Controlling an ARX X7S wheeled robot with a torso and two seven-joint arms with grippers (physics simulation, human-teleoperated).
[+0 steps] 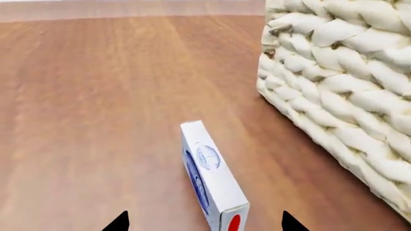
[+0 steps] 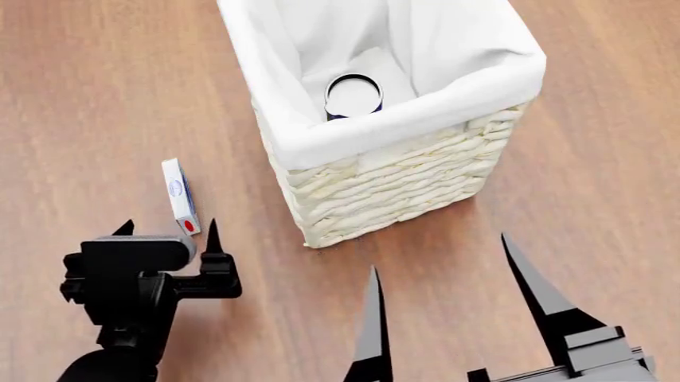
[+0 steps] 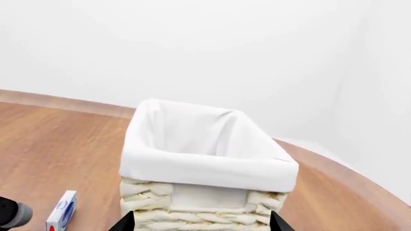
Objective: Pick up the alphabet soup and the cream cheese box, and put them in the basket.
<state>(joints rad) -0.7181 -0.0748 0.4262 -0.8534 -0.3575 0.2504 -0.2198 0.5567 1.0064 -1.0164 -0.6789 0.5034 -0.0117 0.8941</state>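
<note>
Risk, as judged: the cream cheese box (image 2: 180,196) stands on a narrow edge on the wooden table (image 2: 85,95), so a finger of the left claw (image 2: 168,229) touching one broad face first would likely tip it flat or skid it toward the basket (image 2: 383,187). A shallow pinch on the red-marked end alone could also let it pivot out.

Orientation: in the head view the box sits at centre left, just beside the basket's lower left corner but apart from it. Its long axis runs up and down the frame, leaning slightly, with the red-marked end pointing toward the left claw and the plain end pointing away.

Left claw: spread wide, empty, tips either side of the box's near end.

Right claw (image 2: 441,267): spread wide, empty, at lower right.

The alphabet soup (image 2: 353,95) stands upright inside the basket.
</note>
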